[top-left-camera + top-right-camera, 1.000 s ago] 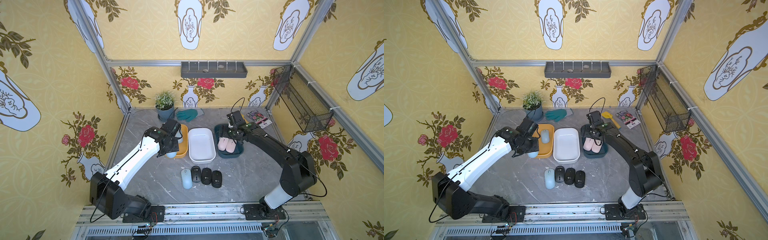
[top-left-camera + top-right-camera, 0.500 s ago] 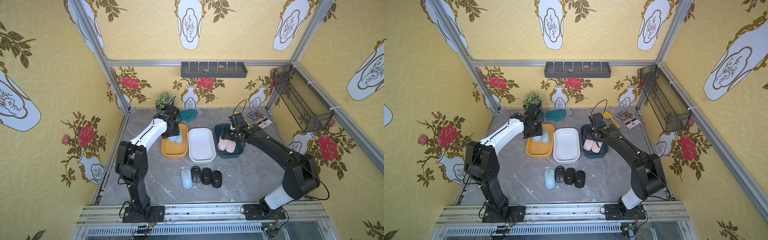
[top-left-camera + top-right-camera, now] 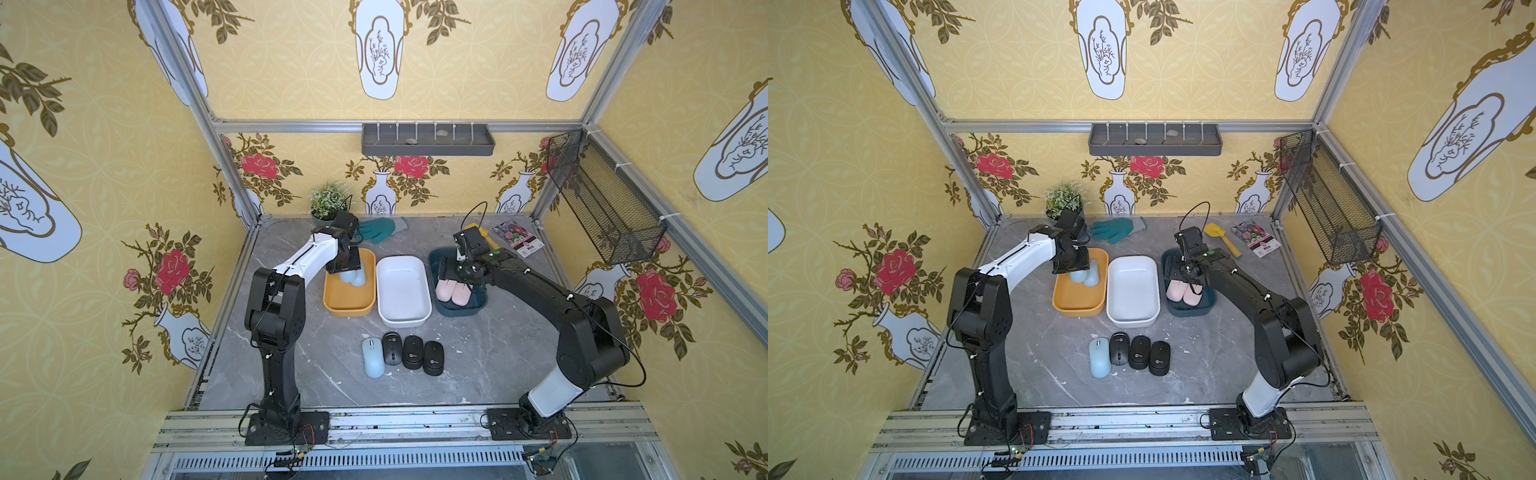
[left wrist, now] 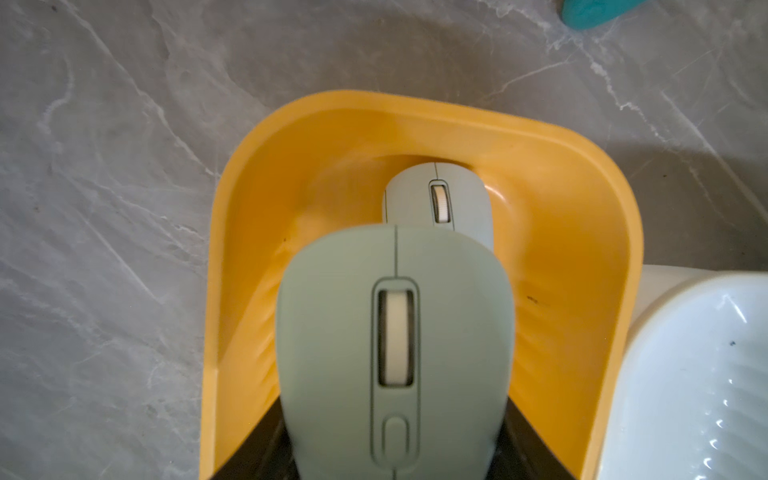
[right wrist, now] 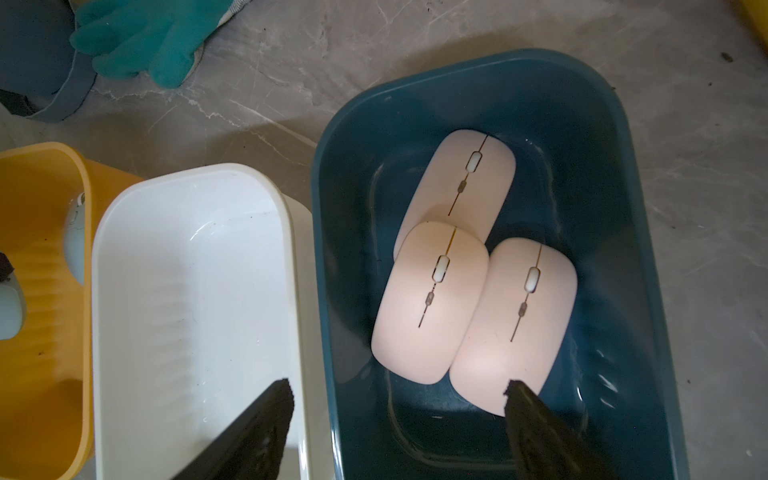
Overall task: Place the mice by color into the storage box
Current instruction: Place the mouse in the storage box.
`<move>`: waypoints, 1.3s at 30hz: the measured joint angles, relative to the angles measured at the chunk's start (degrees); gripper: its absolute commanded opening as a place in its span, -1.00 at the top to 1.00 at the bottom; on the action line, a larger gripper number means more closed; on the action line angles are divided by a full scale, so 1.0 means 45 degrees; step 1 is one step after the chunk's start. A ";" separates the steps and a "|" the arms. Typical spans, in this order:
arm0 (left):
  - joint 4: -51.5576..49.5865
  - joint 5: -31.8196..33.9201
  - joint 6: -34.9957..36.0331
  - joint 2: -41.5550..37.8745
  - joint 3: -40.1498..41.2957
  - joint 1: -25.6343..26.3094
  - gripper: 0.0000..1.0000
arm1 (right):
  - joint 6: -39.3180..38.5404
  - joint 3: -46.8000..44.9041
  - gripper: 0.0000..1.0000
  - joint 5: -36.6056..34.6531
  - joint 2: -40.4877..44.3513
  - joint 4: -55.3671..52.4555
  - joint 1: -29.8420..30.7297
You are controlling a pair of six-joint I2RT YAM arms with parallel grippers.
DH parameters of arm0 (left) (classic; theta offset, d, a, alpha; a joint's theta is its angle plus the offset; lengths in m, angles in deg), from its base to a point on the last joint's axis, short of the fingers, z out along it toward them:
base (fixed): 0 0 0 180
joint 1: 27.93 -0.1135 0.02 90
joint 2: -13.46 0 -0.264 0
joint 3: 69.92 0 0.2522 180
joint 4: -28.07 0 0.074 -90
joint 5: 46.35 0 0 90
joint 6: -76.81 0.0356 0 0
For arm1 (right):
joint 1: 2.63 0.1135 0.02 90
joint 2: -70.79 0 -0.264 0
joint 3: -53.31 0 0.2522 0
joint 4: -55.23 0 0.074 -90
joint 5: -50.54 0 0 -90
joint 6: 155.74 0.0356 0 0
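— Left gripper (image 4: 392,449) has swung over the yellow box's (image 4: 415,104) far end, clamped on a blue mouse (image 4: 392,332).
— And the right gripper (image 5: 399,388)?
— Spread wide above three pink mice (image 5: 432,299) in the blue box (image 5: 478,62).

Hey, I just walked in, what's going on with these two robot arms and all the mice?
The arms are sorting mice by color into bins. The left gripper is shut on a pale blue mouse, holding it over the orange bin, where another blue mouse already lies. The right gripper hangs open above the dark blue bin, which holds three pink mice. The white bin is empty; three black mice and one more blue mouse lie in a row on the table.
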 measured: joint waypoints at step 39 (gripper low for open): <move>-0.0019 -0.0588 0.0005 -0.1520 0.0131 -0.0087 -0.72 | -0.0068 0.0073 -0.64 0.0219 -0.0063 0.0209 -0.0024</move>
